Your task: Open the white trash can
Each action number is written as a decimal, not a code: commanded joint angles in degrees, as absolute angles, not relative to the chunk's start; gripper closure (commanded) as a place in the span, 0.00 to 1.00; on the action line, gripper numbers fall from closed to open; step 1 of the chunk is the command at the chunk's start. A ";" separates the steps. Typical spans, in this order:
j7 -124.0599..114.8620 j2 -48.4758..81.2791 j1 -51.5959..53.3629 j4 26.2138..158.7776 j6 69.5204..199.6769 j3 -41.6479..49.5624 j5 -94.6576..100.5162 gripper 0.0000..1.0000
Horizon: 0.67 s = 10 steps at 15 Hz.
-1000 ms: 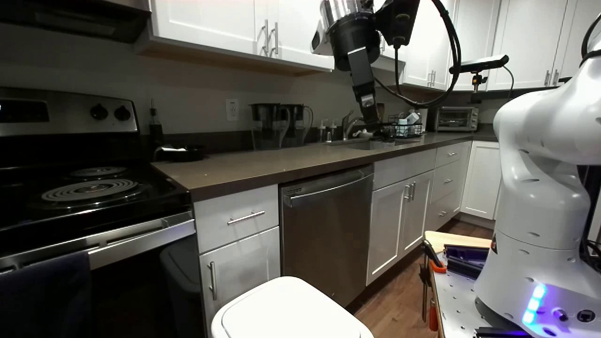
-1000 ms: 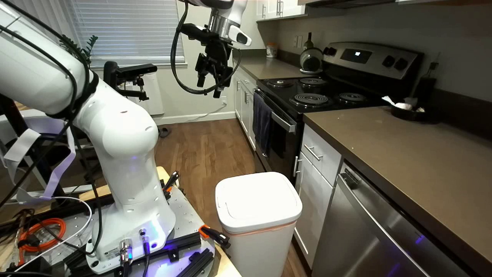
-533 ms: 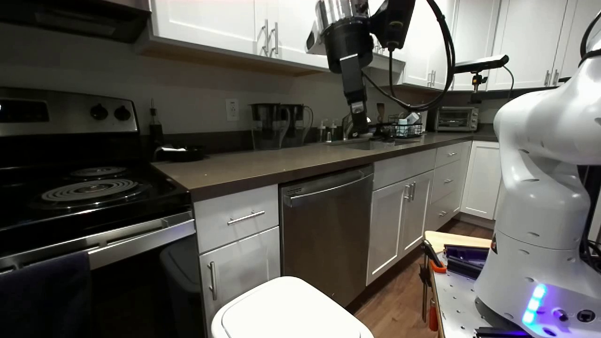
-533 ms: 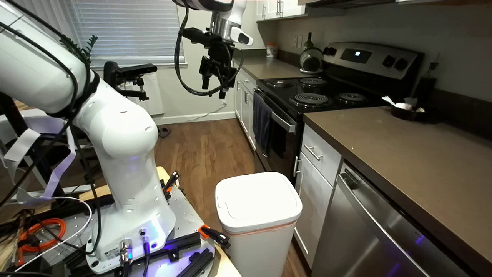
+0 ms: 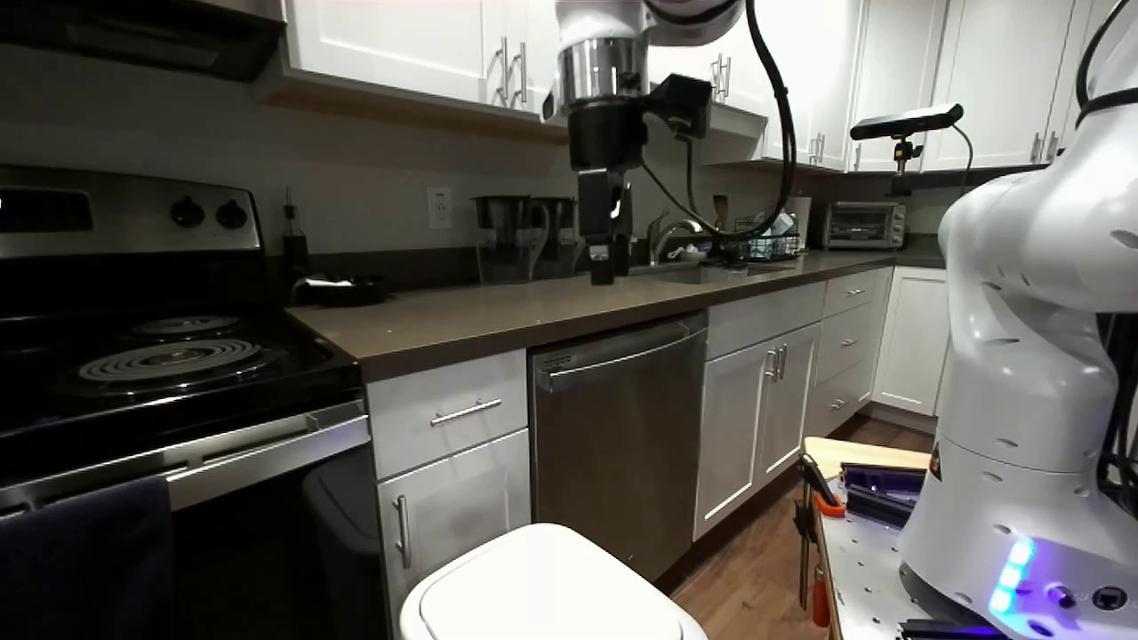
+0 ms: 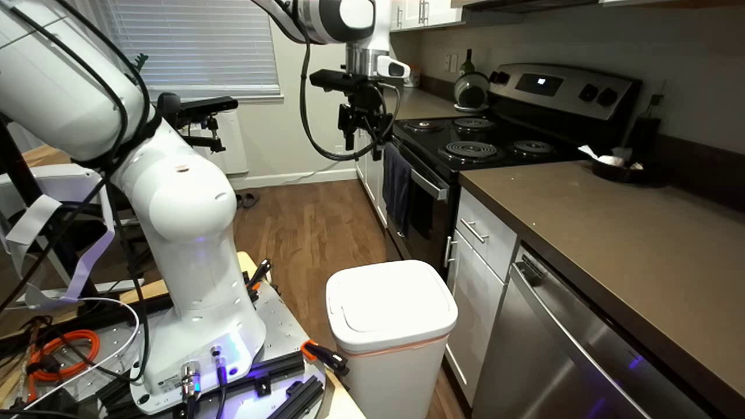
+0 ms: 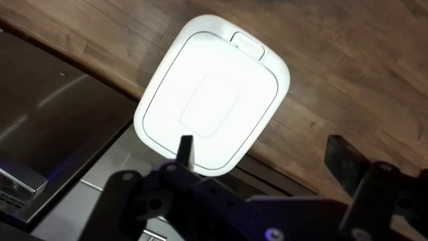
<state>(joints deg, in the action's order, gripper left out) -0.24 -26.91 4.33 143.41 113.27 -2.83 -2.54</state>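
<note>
The white trash can [image 6: 396, 378] stands on the wood floor [image 6: 308, 221], just beside the robot's table [image 6: 285, 326] and near the white cabinet [image 6: 474, 302]. Its lid [image 7: 210, 100] is down, with a small tab [image 7: 248, 46] set in the rim and a pinkish edge [image 6: 401, 348] showing underneath, so what is inside stays hidden from me. Up on the counter [image 5: 462, 320], two dark-topped pitchers [image 5: 503, 244] stand by the wall, their contents too dim to make out; farther along, a black wire rack [image 5: 787, 238] holds some pale pieces [image 5: 782, 224], and a black dish [image 6: 620, 174] has something whitish [image 6: 611, 160] in it. The gripper [image 7: 260, 142] hangs pointing down, well above the lid, its fingers [image 7: 344, 164] spread wide. Half a second ago it was higher and a little tilted; now it has come down and straightened. In an exterior view it has slid across from the tap [image 5: 656, 247], now in plain sight, to just beside the pitchers. The can and its lid sit exactly as they did.
</note>
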 commanded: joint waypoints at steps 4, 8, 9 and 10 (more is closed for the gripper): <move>5.04 -9.17 3.59 140.19 130.83 -1.28 -0.89 0.00; 7.87 2.37 3.59 136.54 137.31 -1.07 -2.64 0.00; 7.93 4.65 3.42 135.46 138.02 -1.25 -2.56 0.00; 7.72 7.24 3.27 134.52 139.13 -1.43 -2.26 0.00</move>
<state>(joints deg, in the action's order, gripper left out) 5.45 -0.37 3.95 138.76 136.66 -1.09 -1.75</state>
